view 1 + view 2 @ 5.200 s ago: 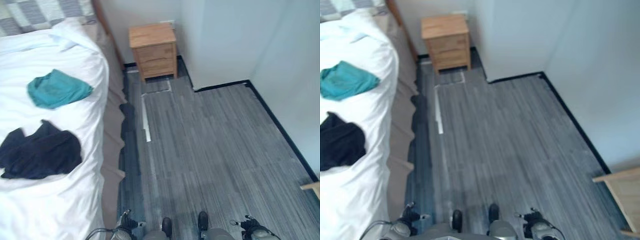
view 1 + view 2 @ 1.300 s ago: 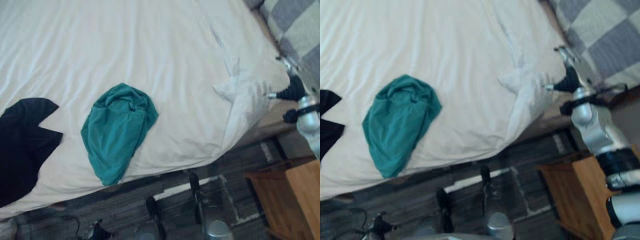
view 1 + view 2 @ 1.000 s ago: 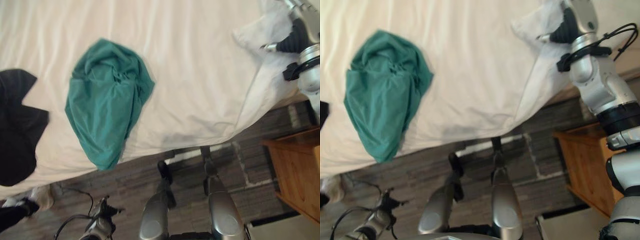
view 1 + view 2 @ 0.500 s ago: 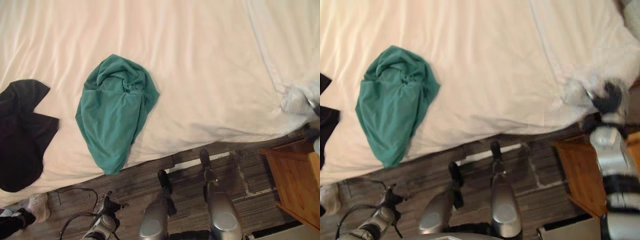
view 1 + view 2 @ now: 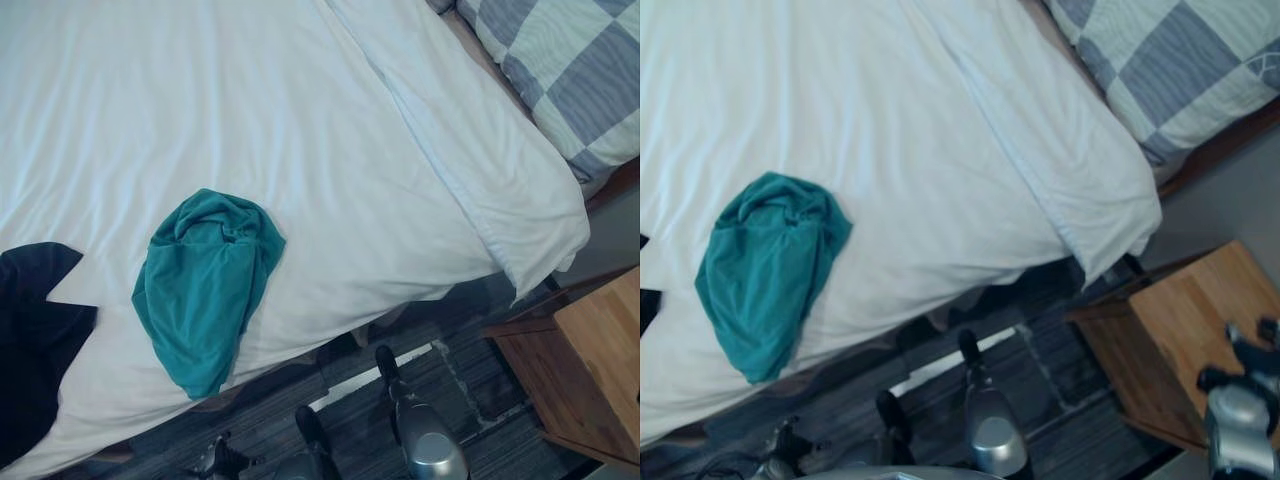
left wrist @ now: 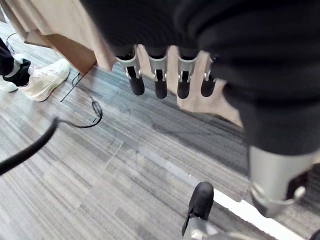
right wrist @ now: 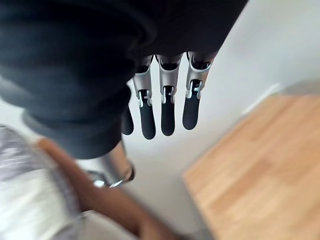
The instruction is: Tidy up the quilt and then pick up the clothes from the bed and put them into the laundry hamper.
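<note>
From the left eye view, a white quilt (image 5: 300, 150) lies spread flat over the bed, its folded edge running toward the corner nearest the wooden nightstand (image 5: 585, 365). A crumpled teal garment (image 5: 205, 285) lies on the quilt near the bed's edge, with a black garment (image 5: 35, 350) beside it, apart from it. A grey and white checked pillow (image 5: 570, 70) lies at the head of the bed.

From the right eye view, the right hand (image 5: 1250, 385) hangs over the nightstand, well apart from the quilt.

In the left wrist view, the left hand (image 6: 160, 75) hangs over the grey plank floor (image 6: 100, 170) with fingers straight and released, holding nothing; a person's white shoe (image 6: 45, 77) shows nearby.

In the right wrist view, the right hand's fingers (image 7: 167, 107) are straight and released, empty, above the nightstand top.
</note>
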Available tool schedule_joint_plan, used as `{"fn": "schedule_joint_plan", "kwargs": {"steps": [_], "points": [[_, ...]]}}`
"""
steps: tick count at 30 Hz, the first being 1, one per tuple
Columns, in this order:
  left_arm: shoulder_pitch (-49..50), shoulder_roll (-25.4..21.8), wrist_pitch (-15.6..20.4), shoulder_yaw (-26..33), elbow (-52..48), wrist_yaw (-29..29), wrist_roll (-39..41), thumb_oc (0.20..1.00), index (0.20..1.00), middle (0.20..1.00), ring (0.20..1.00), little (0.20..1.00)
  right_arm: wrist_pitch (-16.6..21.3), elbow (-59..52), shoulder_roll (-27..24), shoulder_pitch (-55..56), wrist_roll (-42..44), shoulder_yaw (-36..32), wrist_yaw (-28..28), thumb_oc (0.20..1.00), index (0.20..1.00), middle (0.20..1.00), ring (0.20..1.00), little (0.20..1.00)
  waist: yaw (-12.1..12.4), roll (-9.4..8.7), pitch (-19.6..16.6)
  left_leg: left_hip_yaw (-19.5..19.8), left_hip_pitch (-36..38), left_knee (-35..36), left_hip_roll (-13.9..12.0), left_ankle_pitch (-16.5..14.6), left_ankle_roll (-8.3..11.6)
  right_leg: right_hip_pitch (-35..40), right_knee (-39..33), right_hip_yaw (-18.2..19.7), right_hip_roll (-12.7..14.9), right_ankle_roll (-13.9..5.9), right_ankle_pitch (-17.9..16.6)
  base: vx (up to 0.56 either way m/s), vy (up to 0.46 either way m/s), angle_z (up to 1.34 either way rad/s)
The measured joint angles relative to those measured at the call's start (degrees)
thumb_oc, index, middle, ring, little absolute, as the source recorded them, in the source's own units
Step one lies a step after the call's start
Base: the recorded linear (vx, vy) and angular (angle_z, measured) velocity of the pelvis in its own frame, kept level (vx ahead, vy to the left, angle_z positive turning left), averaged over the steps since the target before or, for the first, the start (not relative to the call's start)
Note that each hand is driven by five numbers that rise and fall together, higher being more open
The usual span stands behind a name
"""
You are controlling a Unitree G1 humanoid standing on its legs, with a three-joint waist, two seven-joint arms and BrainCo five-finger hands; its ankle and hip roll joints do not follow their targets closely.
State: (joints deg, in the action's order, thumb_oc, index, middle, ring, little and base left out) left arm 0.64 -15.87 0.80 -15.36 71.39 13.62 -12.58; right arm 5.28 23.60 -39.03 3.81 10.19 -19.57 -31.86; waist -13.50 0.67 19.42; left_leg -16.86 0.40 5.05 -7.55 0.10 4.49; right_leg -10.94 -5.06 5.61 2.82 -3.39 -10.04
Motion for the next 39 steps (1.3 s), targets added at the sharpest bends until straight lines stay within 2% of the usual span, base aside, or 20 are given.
{"fn": "schedule_joint_plan", "kwargs": {"steps": [3, 6, 9, 13, 16, 21, 22, 23, 25, 26, 29, 31, 32, 33, 34, 35, 36, 37, 38, 39], "points": [[0.5, 0.0, 0.1, -0.8, -0.1, 0.0, 0.2, 1.0, 1.0, 1.0, 1.0, 1.0, 0.2, -1.8, -4.9, -9.4, -3.8, 5.1, -2.0, 0.2, 0.2, 0.2, 0.2, 0.2, 0.9, 0.81, 0.3, -0.1, -2.7, -0.4, 0.4, 0.9, -0.06, -3.0, 0.3, 0.2, 0.2, -0.54, -0.7, -0.15, -0.056, -0.05], [-2.5, 0.0, 0.6, -1.5, -1.0, 0.1, 1.1, 1.0, 1.0, 1.0, 1.0, 1.0, 0.7, -1.6, -9.3, -19.5, -5.8, 10.1, -3.3, 0.2, 0.2, 0.2, 0.2, 0.2, 2.9, 2.43, 3.3, 0.5, -6.3, -2.9, 0.6, 1.6, 0.48, -5.2, 0.3, 0.0, 0.8, -0.71, -2.3, -0.09, 0.016, 0.15], [-7.2, -0.5, 0.7, -4.4, -3.4, 0.3, 1.3, 1.0, 1.0, 1.0, 1.0, 1.0, 0.9, 3.5, -8.9, -30.6, -5.7, 18.5, -2.7, 0.2, 0.2, 0.2, 0.2, 0.2, 5.3, 4.71, 6.7, 0.1, -8.2, -3.7, 0.8, 1.5, 0.44, -7.2, 0.8, 0.5, 1.0, -0.67, -2.1, -0.07, 0.051, -0.01], [-10.3, 0.1, 2.0, -5.1, -6.6, 0.8, 3.7, 1.0, 1.0, 1.0, 1.0, 1.0, 0.3, 14.6, -4.8, -34.1, -3.1, 18.9, -1.9, 0.2, 0.2, 0.2, 0.2, 0.2, 5.2, 5.42, 11.7, 0.1, -9.8, -4.0, 1.6, 1.6, 0.21, -9.0, 1.1, 0.7, 1.8, -1.15, -2.6, -0.07, 0.021, -0.02], [-11.1, 0.5, 1.7, -5.1, -5.7, 0.6, 5.6, 1.0, 1.0, 1.0, 1.0, 1.0, 1.3, 18.8, -1.2, -31.9, -2.2, 17.8, -1.3, 0.2, 0.2, 0.2, 0.2, 0.2, 4.3, 5.39, 12.2, 0.4, -10.2, -4.2, 1.9, 1.6, 0.17, -9.5, 2.1, 0.5, 2.0, -0.68, -2.6, -0.04, 0.003, 0.04], [-14.2, 0.6, 1.7, -4.2, -5.1, 0.7, 5.6, 1.0, 1.0, 1.0, 1.0, 1.0, -2.2, 31.7, 10.8, -20.2, -0.7, 21.8, 3.2, 0.2, 0.2, 0.2, 0.2, 0.2, 3.4, 4.67, 12.4, 2.2, -6.1, -3.7, 1.8, 1.6, 0.19, -3.7, 0.6, -1.8, 2.5, -0.42, -2.2, 0.01, 0.013, 0.15], [-14.5, 0.8, 1.6, -4.3, -5.2, 0.8, 5.7, 1.0, 1.0, 1.0, 1.0, 1.0, -3.1, 34.9, 13.9, -15.9, -1.4, 22.9, 4.9, 0.702, 0.702, 0.702, 0.702, 0.702, 3.1, 4.44, 12.4, 2.6, -3.7, -2.7, 1.7, 1.4, 0.22, -1.5, 0.5, -2.5, 2.4, -0.42, -1.8, 0.09, 0.052, 0.25], [-14.5, 0.9, 1.4, -4.5, -5.2, 0.8, 5.7, 1.0, 1.0, 1.0, 1.0, 1.0, -3.1, 35.9, 15.6, -14.1, -1.5, 23.3, 5.7, 1.0, 1.0, 1.0, 1.0, 1.0, 2.7, 4.36, 12.3, 3.0, -2.3, -2.1, 1.5, 1.0, 0.23, -0.1, 0.5, -2.8, 2.2, -0.36, -1.3, 0.04, 0.057, 0.2], [-14.1, 0.9, 1.4, -4.4, -5.0, 0.8, 5.6, 1.0, 1.0, 1.0, 1.0, 1.0, -5.2, 36.8, 20.5, -8.2, -3.5, 26.3, 9.0, 1.0, 1.0, 1.0, 1.0, 1.0, 2.8, 2.94, 11.2, 3.4, 0.8, -0.9, 1.2, 0.8, 0.46, 2.8, 0.5, -3.3, 1.8, -0.58, -0.2, 0.02, 0.111, 0.03], [-13.8, 0.5, 1.5, -4.5, -4.9, 0.8, 5.6, 1.0, 1.0, 1.0, 1.0, 1.0, -5.8, 38.0, 22.3, -5.7, -3.9, 27.6, 10.3, 1.0, 1.0, 1.0, 1.0, 1.0, 2.7, 1.16, 9.3, 2.9, 0.5, -0.8, 1.6, -0.1, -0.17, 2.0, 0.4, -2.8, 2.2, -0.76, 0.4, 0.02, 0.13, -0.18], [-11.4, -0.1, 1.6, -5.1, -6.8, -0.3, 5.3, 1.0, 1.0, 1.0, 1.0, 1.0, -7.0, 41.2, 24.1, -2.4, -9.1, 31.0, 14.3, 1.0, 1.0, 1.0, 1.0, 1.0, 3.2, -2.18, 6.3, 3.9, 0.9, 0.0, 3.2, -0.1, -0.71, 2.9, 0.5, -4.2, 3.8, -1.94, -0.5, -0.17, 0.161, 0.09], [-9.5, -0.3, 1.8, -4.8, -6.6, -0.7, 5.0, 1.0, 1.0, 1.0, 1.0, 1.0, -7.0, 42.1, 24.3, -1.6, -13.2, 35.0, 15.6, 1.0, 1.0, 1.0, 1.0, 1.0, 3.3, -3.19, 4.2, 3.8, 0.9, -0.1, 3.3, 0.2, -1.97, 2.4, 1.0, -5.1, 4.5, -2.7, 0.0, -0.24, 0.184, 0.15], [-8.8, 0.0, 1.7, -4.6, -6.1, -1.1, 5.0, 1.0, 1.0, 1.0, 1.0, 1.0, -7.0, 42.9, 24.9, -2.5, -16.8, 39.2, 16.2, 1.0, 1.0, 1.0, 1.0, 1.0, 4.8, -3.26, 3.4, 3.7, 0.1, -0.1, 3.3, 0.6, -2.83, 1.8, 2.8, -6.5, 4.3, -2.91, 0.6, -0.28, 0.243, 0.18], [-8.2, 0.1, 1.9, -4.6, -5.5, -1.4, 4.7, 1.0, 1.0, 1.0, 1.0, 1.0, -7.0, 45.1, 25.2, -4.7, -20.7, 44.8, 17.3, 1.0, 1.0, 1.0, 1.0, 1.0, 7.1, -1.33, 3.4, 3.5, -0.2, -0.1, 0.8, 0.9, -3.2, -2.3, 15.3, -6.9, 1.9, -2.68, 6.6, -0.17, 0.163, 0.08], [-6.5, 0.0, 1.7, -4.9, -5.6, -1.9, 4.6, 1.0, 1.0, 1.0, 1.0, 1.0, -6.7, 44.7, 26.0, -5.7, -23.8, 46.0, 18.4, 1.0, 1.0, 1.0, 1.0, 1.0, 9.3, 0.28, 2.2, 3.4, 0.2, -0.5, -2.0, 1.6, -2.21, -4.8, 25.6, -9.7, -1.0, -2.05, 11.0, -0.02, 0.042, 0.01], [-5.0, -0.9, 1.3, -4.4, -5.1, -2.1, 4.6, 1.0, 1.0, 1.0, 1.0, 1.0, -6.8, 45.1, 26.2, -6.0, -26.3, 47.1, 18.3, 1.0, 1.0, 1.0, 1.0, 1.0, 10.2, 0.13, 1.5, 3.8, 1.0, -0.5, -2.4, 2.0, -1.58, -3.5, 27.1, -12.8, -0.8, -1.54, 12.2, -0.09, 0.065, 0.14], [-3.0, -1.9, 1.1, -3.7, -3.9, -2.2, 4.6, 1.0, 1.0, 1.0, 1.0, 1.0, -7.0, 45.1, 26.2, -5.0, -26.4, 46.2, 18.3, 1.0, 1.0, 1.0, 1.0, 1.0, 11.7, -1.08, -0.1, 3.9, 1.9, -0.5, -1.6, 2.0, -1.48, -1.1, 25.8, -13.4, -0.5, 0.16, 13.7, -0.14, 0.074, 0.3], [-0.3, -2.3, 1.2, -2.4, -2.6, -2.1, 4.6, 1.0, 1.0, 1.0, 1.0, 1.0, -6.7, 44.6, 26.2, -5.5, -26.0, 44.3, 18.3, 1.0, 1.0, 1.0, 1.0, 1.0, 13.4, -2.65, -1.6, 4.0, 1.2, -2.3, -0.6, 2.4, -0.41, 2.9, 18.9, -13.7, -0.1, 2.59, 15.7, -0.15, 0.074, 0.33], [-1.0, -2.3, 1.1, -1.7, -1.5, -2.0, 4.7, 1.0, 1.0, 1.0, 1.0, 1.0, -6.7, 44.5, 26.2, -6.3, -25.8, 43.4, 18.1, 1.0, 1.0, 1.0, 1.0, 1.0, 13.7, -3.85, -1.9, 4.1, -0.7, -5.8, -0.4, 2.3, -0.09, 5.2, 14.1, -13.3, 0.3, 2.49, 15.4, -0.27, 0.159, 0.22], [-1.0, -1.8, 0.8, -1.0, 0.0, -2.1, 5.2, 1.0, 1.0, 1.0, 1.0, 1.0, -6.7, 44.5, 25.8, -8.6, -25.8, 43.7, 17.9, 1.0, 1.0, 1.0, 1.0, 1.0, 15.0, -3.71, -1.9, 4.8, -6.8, -15.4, -0.7, 1.8, 1.16, 6.6, 8.7, -13.4, 0.3, 3.6, 12.5, -0.21, 0.13, 0.16]]}}
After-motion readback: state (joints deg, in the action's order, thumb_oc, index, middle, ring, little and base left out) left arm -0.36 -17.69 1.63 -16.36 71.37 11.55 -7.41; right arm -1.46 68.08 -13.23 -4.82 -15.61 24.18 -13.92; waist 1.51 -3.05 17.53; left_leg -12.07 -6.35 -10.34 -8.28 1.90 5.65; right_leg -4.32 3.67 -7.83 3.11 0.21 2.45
